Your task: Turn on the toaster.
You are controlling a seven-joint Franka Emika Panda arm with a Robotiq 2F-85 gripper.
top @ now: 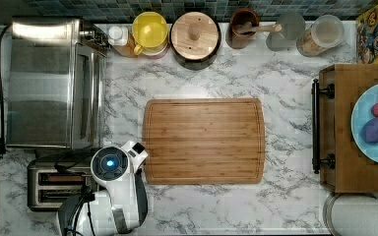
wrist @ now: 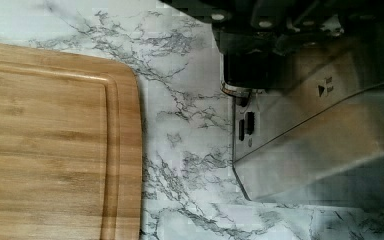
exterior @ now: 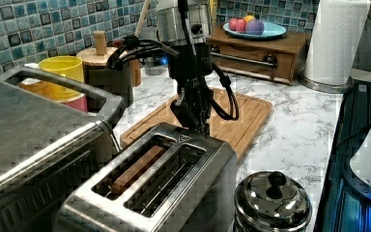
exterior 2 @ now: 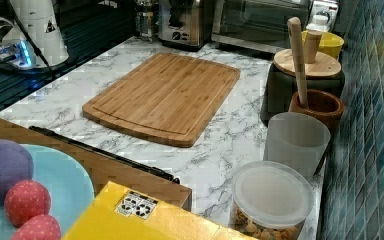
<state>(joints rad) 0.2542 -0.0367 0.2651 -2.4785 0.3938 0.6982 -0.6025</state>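
The toaster is a small brushed-steel box with two dark slots, at the top view's lower left, in front of the toaster oven. In the left view the toaster stands close up, and something brown sits in one slot. My gripper hangs point-down over the toaster's far end, just above the top edge. In the wrist view the toaster's end face is close, with a black round knob on it right under my gripper's dark body. The right view has the toaster far back.
A large steel toaster oven stands beside the toaster. A bamboo cutting board lies mid-counter. A steel lidded canister sits near the toaster. Jars line the back wall, and a wooden drawer box carries a blue plate.
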